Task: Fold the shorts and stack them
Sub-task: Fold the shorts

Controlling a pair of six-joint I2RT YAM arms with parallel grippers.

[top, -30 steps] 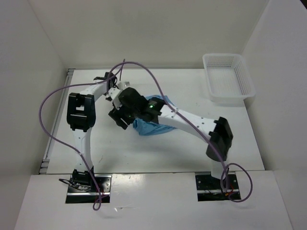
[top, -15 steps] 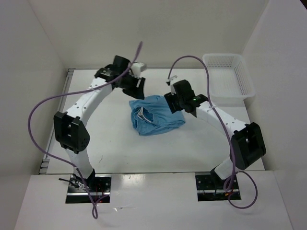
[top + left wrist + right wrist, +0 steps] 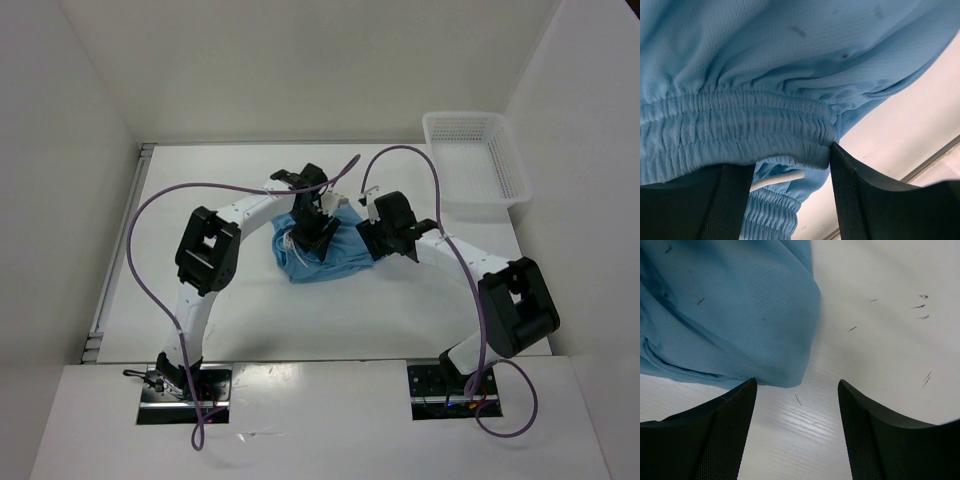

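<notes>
Soft sky-blue shorts (image 3: 340,258) lie bunched on the counter (image 3: 880,340). Their gathered, ribbed waistband (image 3: 730,130) sits against the released left tool (image 3: 787,157). The right tool (image 3: 796,381), also released, hovers beside their fine-mesh edge.

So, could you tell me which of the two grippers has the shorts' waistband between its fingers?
The left gripper: the gathered waistband lies between its open fingers. The right gripper faces only a plain corner of the shorts and bare table.
</notes>
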